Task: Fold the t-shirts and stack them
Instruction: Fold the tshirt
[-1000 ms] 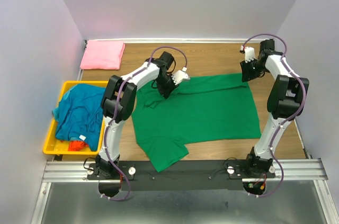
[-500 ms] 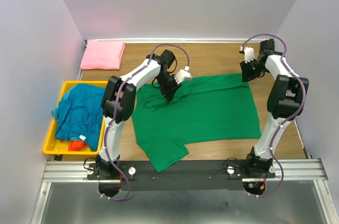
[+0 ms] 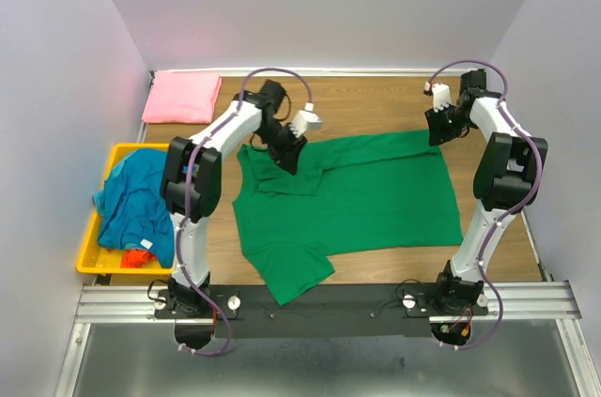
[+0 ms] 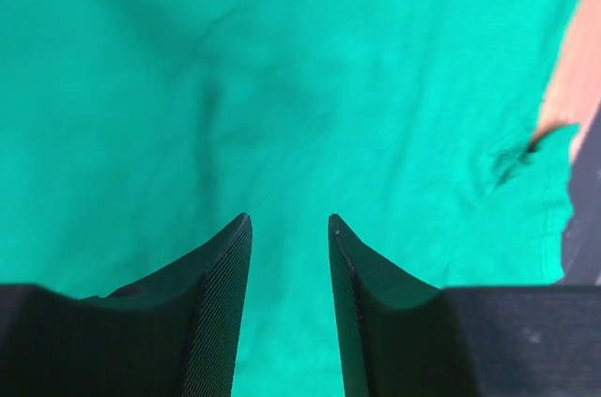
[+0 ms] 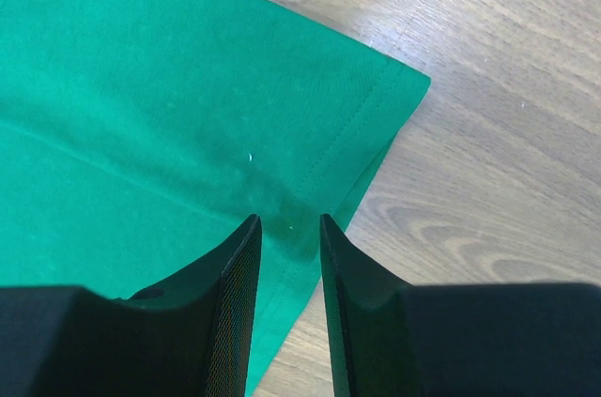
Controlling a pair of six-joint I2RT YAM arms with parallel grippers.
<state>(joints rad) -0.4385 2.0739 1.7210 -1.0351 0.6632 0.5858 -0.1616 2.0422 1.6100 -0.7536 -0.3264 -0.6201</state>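
Smooth bright green t-shirt: spread flat in the middle of the desk, its far left sleeve doubled back over the chest in a soft ridge. Your left claw hangs over that fold with its ribbed dark fingers parted, gripping nothing; a second ago it sat slightly further right. Your right claw rests at the stitched hem corner near the far right edge, jaws narrowly apart; you cannot tell whether it pinches cloth. Pink t-shirt: folded rectangle, far left corner. Teal-blue t-shirt: crumpled in the yellow bin, left edge.
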